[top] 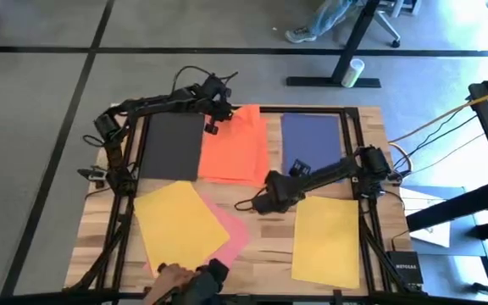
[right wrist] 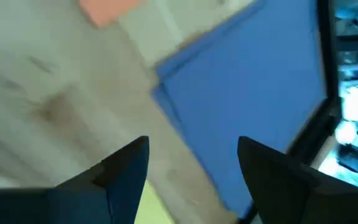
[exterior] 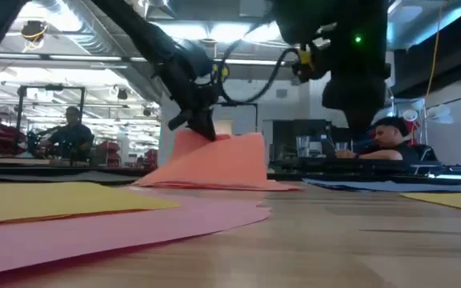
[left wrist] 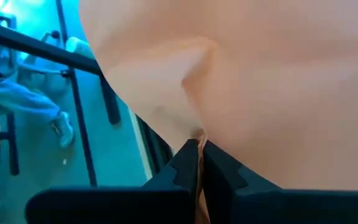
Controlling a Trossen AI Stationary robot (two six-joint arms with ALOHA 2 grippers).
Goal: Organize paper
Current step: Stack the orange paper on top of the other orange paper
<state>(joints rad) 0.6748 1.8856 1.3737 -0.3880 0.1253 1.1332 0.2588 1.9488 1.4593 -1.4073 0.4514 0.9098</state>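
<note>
Words you can read

A small black box (top: 399, 264) at the table's edge says "NETGEAR". No other words can be read.

Left arm stretched along the counter's far edge, its hand (top: 213, 127) lowered near the far-edge middle, fingers (left wrist: 219, 168) pinched tight together. Right arm reaches in from the right edge toward the counter's centre, hand (right wrist: 193, 163) hovering, fingers spread apart.

Several paper sheets (top: 232, 146) lie spread on the table (top: 271, 239), one overlapping another
</note>
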